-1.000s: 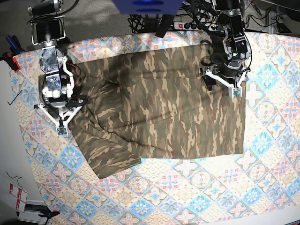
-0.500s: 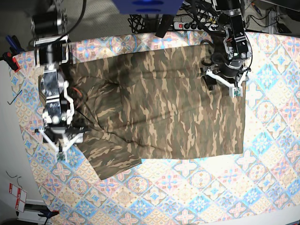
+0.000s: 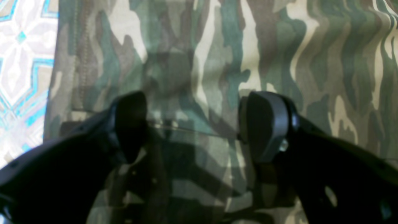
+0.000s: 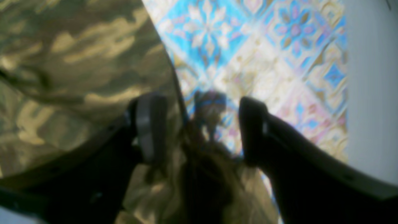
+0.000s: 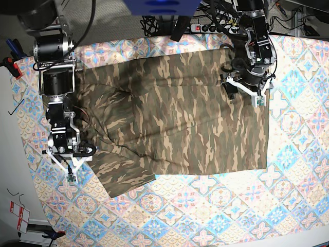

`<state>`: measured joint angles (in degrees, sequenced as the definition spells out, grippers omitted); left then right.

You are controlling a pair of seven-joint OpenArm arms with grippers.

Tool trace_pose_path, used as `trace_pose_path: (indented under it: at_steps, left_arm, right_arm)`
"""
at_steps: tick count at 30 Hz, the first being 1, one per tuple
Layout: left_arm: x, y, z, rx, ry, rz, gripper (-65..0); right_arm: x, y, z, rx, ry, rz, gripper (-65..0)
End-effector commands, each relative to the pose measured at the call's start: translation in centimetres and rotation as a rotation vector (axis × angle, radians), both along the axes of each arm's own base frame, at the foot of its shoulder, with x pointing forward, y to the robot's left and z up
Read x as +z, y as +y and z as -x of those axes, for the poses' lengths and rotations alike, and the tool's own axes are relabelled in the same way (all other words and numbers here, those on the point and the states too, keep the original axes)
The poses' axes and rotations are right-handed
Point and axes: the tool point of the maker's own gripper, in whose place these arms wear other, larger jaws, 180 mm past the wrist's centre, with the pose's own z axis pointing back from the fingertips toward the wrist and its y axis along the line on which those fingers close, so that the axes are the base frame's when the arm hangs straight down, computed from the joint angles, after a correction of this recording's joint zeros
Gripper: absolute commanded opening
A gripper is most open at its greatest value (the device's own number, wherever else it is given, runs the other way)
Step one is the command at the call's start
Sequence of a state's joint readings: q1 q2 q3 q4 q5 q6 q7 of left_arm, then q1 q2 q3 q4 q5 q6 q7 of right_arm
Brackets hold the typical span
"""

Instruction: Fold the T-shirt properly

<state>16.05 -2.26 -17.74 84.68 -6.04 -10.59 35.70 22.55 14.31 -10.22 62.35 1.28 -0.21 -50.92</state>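
A camouflage T-shirt lies spread across a tile-patterned tablecloth. One gripper sits at the shirt's lower left sleeve edge; another gripper hovers over fabric at the upper right of the frame.

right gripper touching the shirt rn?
Cannot tell. In the right wrist view the right gripper stands open astride the T-shirt edge, with fabric bunched between the fingers, but blur hides any contact or gap.

T-shirt spread on the tablecloth; its edge lies between the right gripper's jaws.
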Motion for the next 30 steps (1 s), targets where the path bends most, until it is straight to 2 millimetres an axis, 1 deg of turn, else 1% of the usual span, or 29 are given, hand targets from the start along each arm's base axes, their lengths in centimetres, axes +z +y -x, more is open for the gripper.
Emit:
trace_pose_path:
  at_steps: [1,3,7,8,11,14,24,25,26,30]
  left_arm:
    - [-0.8,0.3,1.3,0.009,0.067,-0.005,-15.3]
    - [-0.9,0.3,1.4,0.009,0.068,-0.005,-15.3]
    - [-0.9,0.3,1.4,0.009,0.068,-0.005,-15.3]
    - [-0.9,0.3,1.3,0.009,0.067,-0.005,-15.3]
    - [-0.8,0.3,1.2,0.010,0.065,-0.002,-15.3]
    - [-0.8,0.3,1.1,0.010,0.063,-0.002,-15.3]
    - [-0.9,0.3,1.3,0.010,0.067,-0.003,-15.3]
    - [-0.9,0.3,1.3,0.010,0.067,-0.003,-15.3]
    - [-0.9,0.3,1.3,0.010,0.067,-0.003,-15.3]
    - [-0.9,0.3,1.4,0.010,0.068,-0.003,-15.3]
  right_arm:
    - [2.4,-0.5,-1.9,0.001,-0.070,0.017,-29.0]
    - [2.4,-0.4,-1.8,0.002,-0.069,0.016,-29.0]
    - [2.0,0.5,-1.7,0.006,-0.055,-0.001,-29.0]
    - [1.9,0.5,-1.5,0.004,-0.048,-0.001,-29.0]
    - [1.2,1.4,-1.1,0.007,-0.033,-0.019,-29.0]
    - [0.8,1.4,-0.9,0.008,-0.025,-0.018,-29.0]
    - [0.8,1.4,-0.9,0.007,-0.026,-0.019,-29.2]
    - [0.6,1.3,-0.8,0.006,-0.021,-0.019,-30.4]
    - [0.3,1.2,-0.6,0.001,-0.010,-0.020,-32.9]
    - [-1.3,0.8,0.2,-0.011,0.031,-0.022,-46.5]
